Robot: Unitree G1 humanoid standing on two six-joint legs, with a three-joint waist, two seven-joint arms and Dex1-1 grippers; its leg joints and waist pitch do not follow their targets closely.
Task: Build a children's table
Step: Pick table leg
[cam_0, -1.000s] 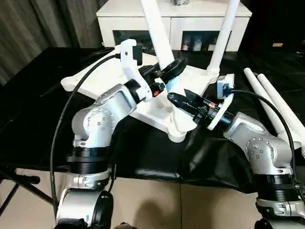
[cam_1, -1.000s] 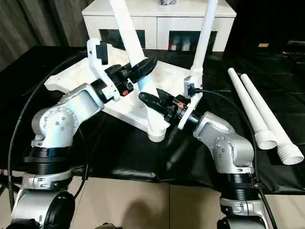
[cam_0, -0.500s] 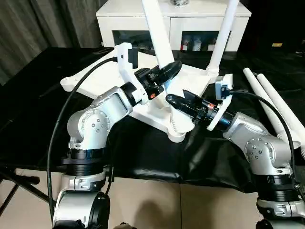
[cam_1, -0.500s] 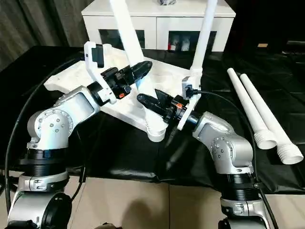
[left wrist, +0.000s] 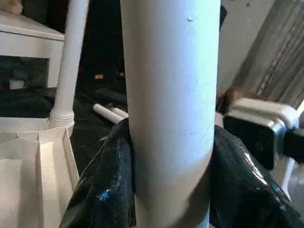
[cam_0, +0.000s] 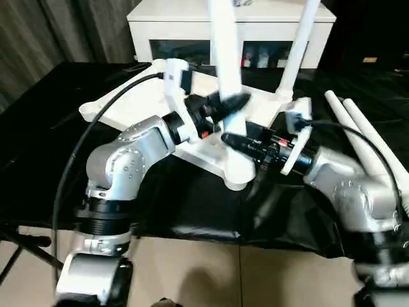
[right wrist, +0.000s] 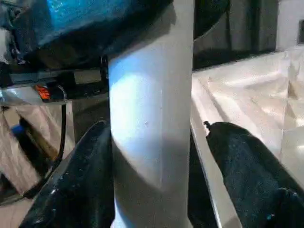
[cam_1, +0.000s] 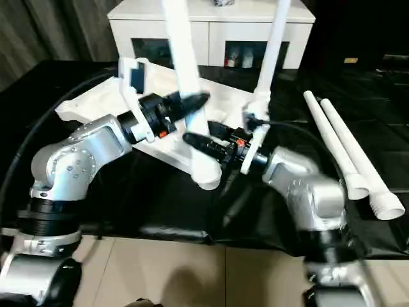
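- The near table leg (cam_0: 225, 70), a long white tapered tube, stood almost upright in the front corner socket (cam_0: 238, 171) of the upturned white tabletop (cam_0: 137, 102), its long axis running up and out of the head camera's frame.
- The left gripper (cam_0: 231, 103) was clamped on that leg partway up; in the left wrist view both black fingers (left wrist: 102, 190) pressed against the tube's sides.
- The right gripper (cam_0: 238, 139) sat lower on the same leg, just above the socket. In the right wrist view one finger (right wrist: 80, 185) lay against the tube, while the other stood clear of it with a gap, so the jaws appeared loosened rather than gripping.
- The leg lay squarely between both pairs of jaws, and the left arm alone appeared to hold it firmly. Any seating push would likely run down the tube's axis into the socket.
- A second leg (cam_0: 295, 48) stood upright in the far corner socket.
- Two spare legs (cam_0: 364, 137) lay side by side on the black-covered work table (cam_0: 38, 153), to the robot's right, nearer its right arm.
- A white cabinet (cam_0: 172, 29) stood behind.
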